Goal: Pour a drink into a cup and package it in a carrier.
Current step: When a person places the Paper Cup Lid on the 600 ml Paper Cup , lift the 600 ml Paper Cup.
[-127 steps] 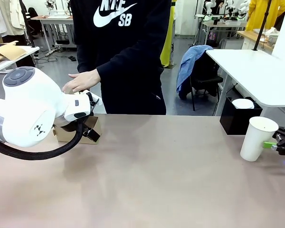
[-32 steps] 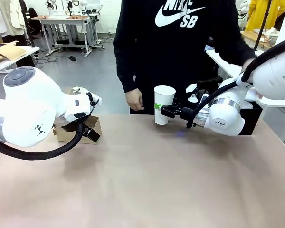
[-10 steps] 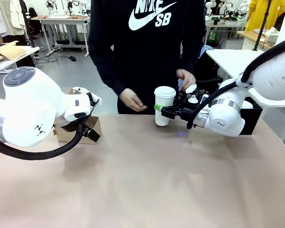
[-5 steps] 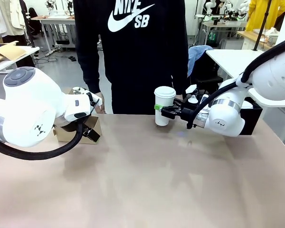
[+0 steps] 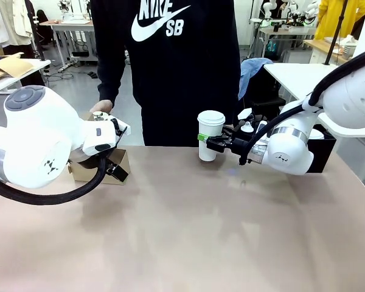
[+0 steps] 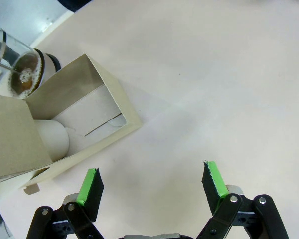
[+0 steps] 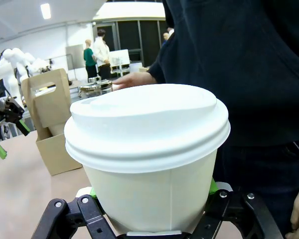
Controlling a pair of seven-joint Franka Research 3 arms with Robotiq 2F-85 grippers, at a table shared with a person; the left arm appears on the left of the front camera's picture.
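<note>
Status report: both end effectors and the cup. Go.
Left end effector open, over table beside carrier. Right end effector shut on lidded cup, upright, near far edge. Person's hand at carafe by carrier.

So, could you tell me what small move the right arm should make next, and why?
Probably lift the cup straight up first, then carry it leftward toward the carrier. The right gripper is shut on the cup, its lid is on, and the carrier stands well off to the robot's left, with one compartment that looks free.
</note>
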